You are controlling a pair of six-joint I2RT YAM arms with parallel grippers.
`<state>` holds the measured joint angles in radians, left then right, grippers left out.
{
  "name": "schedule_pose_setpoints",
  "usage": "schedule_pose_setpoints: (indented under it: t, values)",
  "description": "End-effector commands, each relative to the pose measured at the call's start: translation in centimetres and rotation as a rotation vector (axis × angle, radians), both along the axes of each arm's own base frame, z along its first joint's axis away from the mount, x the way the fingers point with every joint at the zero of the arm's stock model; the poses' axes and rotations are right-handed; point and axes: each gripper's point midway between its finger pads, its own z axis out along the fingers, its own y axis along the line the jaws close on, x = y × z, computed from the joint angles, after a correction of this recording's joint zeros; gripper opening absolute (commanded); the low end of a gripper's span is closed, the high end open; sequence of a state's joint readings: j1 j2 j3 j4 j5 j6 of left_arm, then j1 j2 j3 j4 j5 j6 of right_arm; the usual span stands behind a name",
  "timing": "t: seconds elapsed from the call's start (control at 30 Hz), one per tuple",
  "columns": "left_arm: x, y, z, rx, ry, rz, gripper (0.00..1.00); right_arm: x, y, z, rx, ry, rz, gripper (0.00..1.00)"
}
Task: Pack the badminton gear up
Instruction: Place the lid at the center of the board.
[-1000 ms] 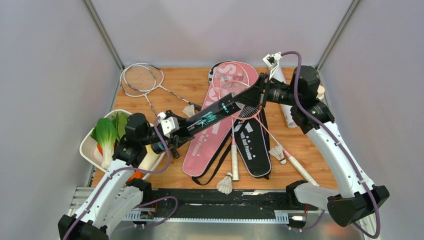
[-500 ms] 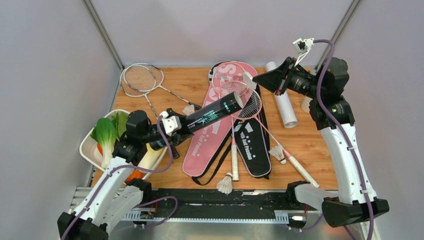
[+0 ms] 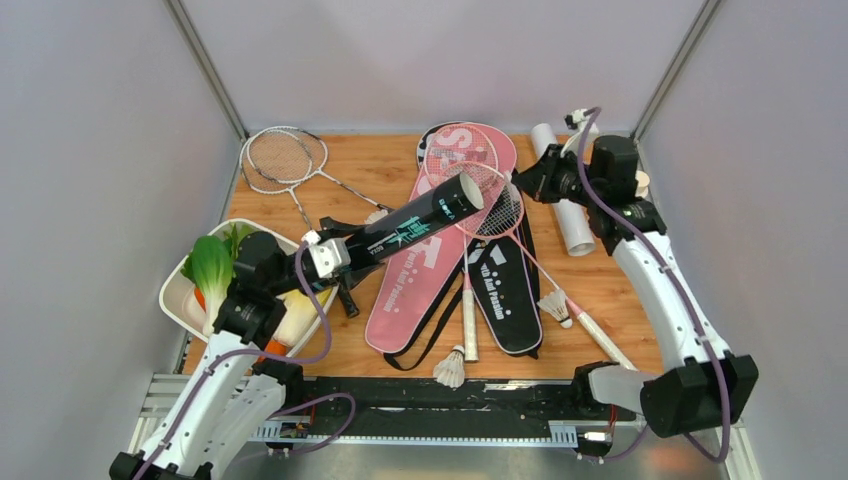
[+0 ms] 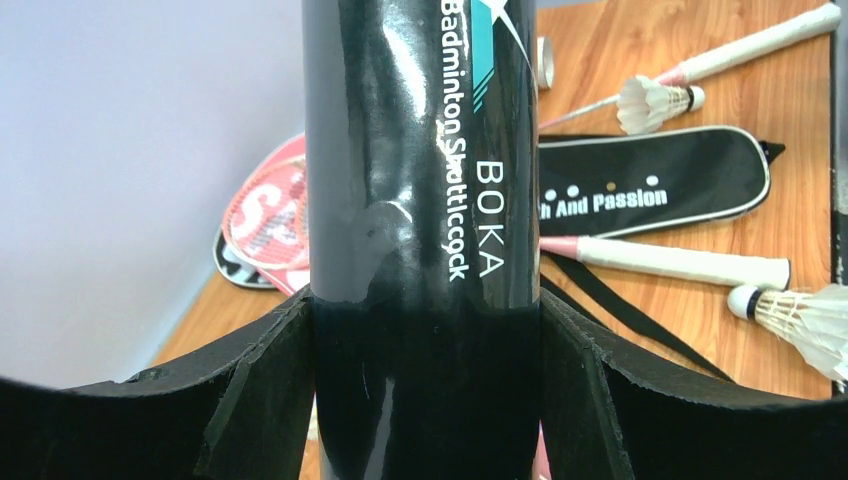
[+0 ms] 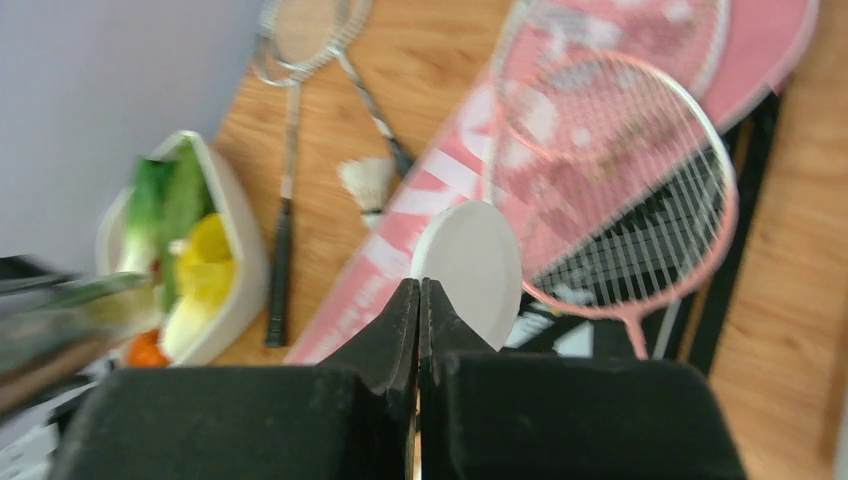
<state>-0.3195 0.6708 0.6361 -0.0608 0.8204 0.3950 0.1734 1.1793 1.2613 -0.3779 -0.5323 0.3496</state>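
My left gripper [image 3: 338, 254] [image 4: 425, 312] is shut on the lower end of a black shuttlecock tube [image 3: 420, 222] [image 4: 420, 150]. The tube slants up to the right, its mouth over the pink bag [image 3: 410, 285]. My right gripper [image 3: 522, 182] [image 5: 418, 286] hangs just right of that mouth, shut on the rim of a round white lid [image 5: 472, 265]. Pink rackets [image 3: 470, 165] lie across the pink bag and the black bag [image 3: 505, 300]. Silver rackets [image 3: 282, 157] rest at the back left. Shuttlecocks [image 3: 450, 368] [image 3: 556, 305] [image 3: 377, 217] lie loose. A white tube [image 3: 566, 210] lies under the right arm.
A white tray [image 3: 172, 300] of vegetables stands at the left edge, beside my left arm. A small bottle [image 3: 641, 184] peeks out behind the right wrist. Grey walls close in the left, back and right sides. Black bag straps [image 3: 420, 350] trail toward the front edge.
The right gripper left the tube's mouth with the white lid, rose to the right, then came back down near the mouth. The left arm raised the tube a little.
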Motion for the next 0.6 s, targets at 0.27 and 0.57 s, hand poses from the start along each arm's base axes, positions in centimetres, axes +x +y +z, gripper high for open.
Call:
schedule_pose_setpoints:
  t: [0.27, 0.57]
  values:
    - [-1.0, -0.6, 3.0, -0.175, -0.107, -0.017, 0.14, 6.0, -7.8, -19.7, -0.445, 0.396, -0.391, 0.0]
    - [-1.3, -1.2, 2.0, -0.163, -0.092, -0.031, 0.14, 8.1, -11.0, -25.2, -0.623, 0.487, -0.524, 0.0]
